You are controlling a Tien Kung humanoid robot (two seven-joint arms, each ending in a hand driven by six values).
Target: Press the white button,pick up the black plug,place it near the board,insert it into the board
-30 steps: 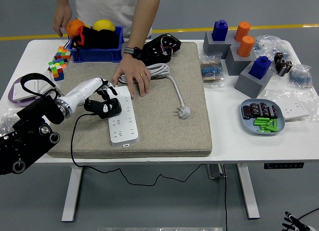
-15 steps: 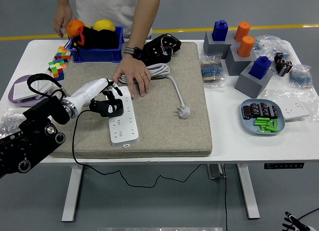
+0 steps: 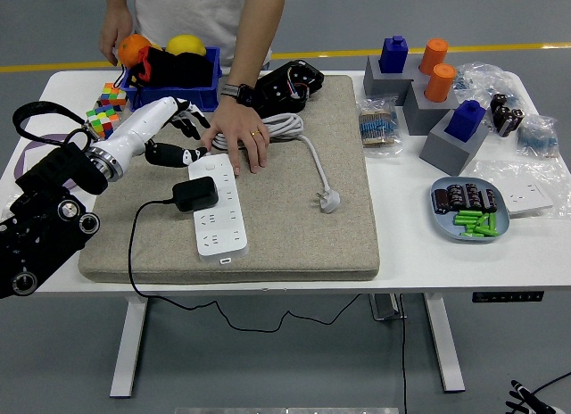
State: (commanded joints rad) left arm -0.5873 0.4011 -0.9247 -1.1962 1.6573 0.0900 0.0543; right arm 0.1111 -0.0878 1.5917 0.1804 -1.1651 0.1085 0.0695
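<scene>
A white power strip (image 3: 219, 211) lies lengthwise on the grey felt mat (image 3: 294, 209). The black plug (image 3: 195, 194) sits on the strip's left edge near its middle, its black cord trailing left and down off the table. My left hand (image 3: 177, 133) hovers above and to the left of the plug, raised off it, fingers spread and holding nothing. A person's hand (image 3: 237, 133) presses flat on the far end of the strip and on its white cable (image 3: 290, 128). My right hand's fingers show at the bottom right corner.
A blue bin (image 3: 174, 79) with fruit and two colour cubes (image 3: 105, 111) stand at the back left. A black device (image 3: 290, 84) sits on the back part of the mat. Grey blocks with blue and orange pieces (image 3: 437, 93), bags of parts and a blue plate (image 3: 470, 209) fill the right side.
My left hand let go of the black plug and rose up and back to the left. The plug stays on the strip. The person's hand has not moved.
</scene>
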